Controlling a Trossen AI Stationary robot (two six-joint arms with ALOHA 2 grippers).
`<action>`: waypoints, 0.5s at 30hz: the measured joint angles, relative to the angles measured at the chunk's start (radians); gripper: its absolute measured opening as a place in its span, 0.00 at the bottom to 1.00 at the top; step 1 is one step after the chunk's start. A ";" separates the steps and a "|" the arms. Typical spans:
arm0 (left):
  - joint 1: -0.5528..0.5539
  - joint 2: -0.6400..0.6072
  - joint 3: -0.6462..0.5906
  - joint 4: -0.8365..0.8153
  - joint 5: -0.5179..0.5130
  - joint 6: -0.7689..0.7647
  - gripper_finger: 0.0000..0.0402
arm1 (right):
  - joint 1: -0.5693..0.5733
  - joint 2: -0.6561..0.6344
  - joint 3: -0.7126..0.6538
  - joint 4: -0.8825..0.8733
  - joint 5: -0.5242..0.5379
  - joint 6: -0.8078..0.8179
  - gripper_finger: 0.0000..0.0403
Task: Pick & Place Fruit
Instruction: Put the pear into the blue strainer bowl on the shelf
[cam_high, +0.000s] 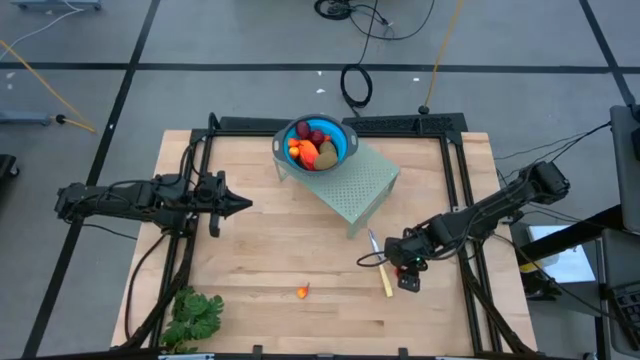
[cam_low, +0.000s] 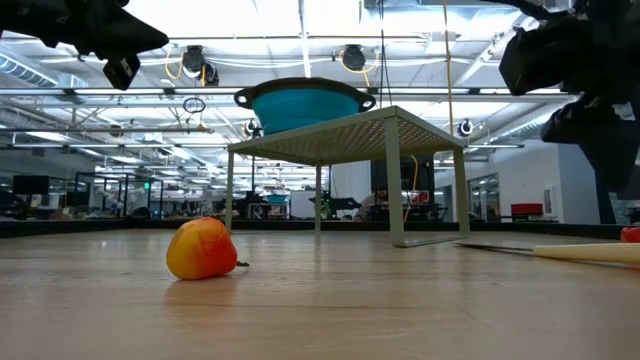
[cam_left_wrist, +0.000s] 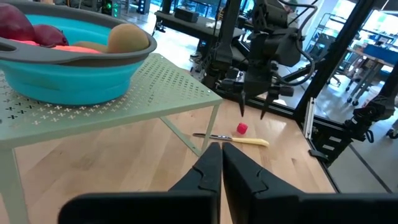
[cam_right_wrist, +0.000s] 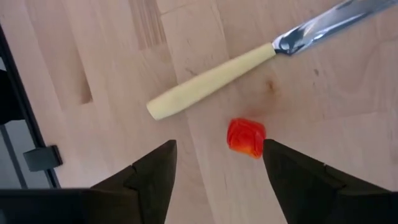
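Observation:
A small red fruit piece (cam_right_wrist: 245, 137) lies on the wooden table beside the yellow-handled knife (cam_right_wrist: 205, 84). My right gripper (cam_right_wrist: 219, 144) hangs open just above it, pointing steeply down, with the piece nearer one finger and touching neither. A blue bowl (cam_high: 318, 140) on a pale green perforated stand (cam_high: 360, 180) holds dark red balls, an olive-brown oval and orange-red pieces. Another orange-red fruit (cam_high: 303, 291) lies near the table's front edge. My left gripper (cam_high: 240, 205) is shut and hovers level over the table's left side.
A leafy green bunch (cam_high: 195, 315) lies at the front left corner. The knife (cam_high: 380, 265) lies just left of my right gripper. The stand's legs (cam_low: 395, 190) rise from the table's far middle. Bare wood stretches between the two arms.

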 joint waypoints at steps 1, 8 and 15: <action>0.000 0.000 0.000 0.000 0.000 0.000 0.01 | 0.000 0.000 -0.003 0.000 0.000 0.000 0.58; 0.000 0.000 0.000 0.000 0.000 0.000 0.03 | 0.000 0.000 -0.022 0.018 0.000 0.000 0.58; 0.000 0.000 0.000 0.000 0.000 0.001 0.02 | 0.000 0.000 -0.049 0.021 0.000 0.006 0.58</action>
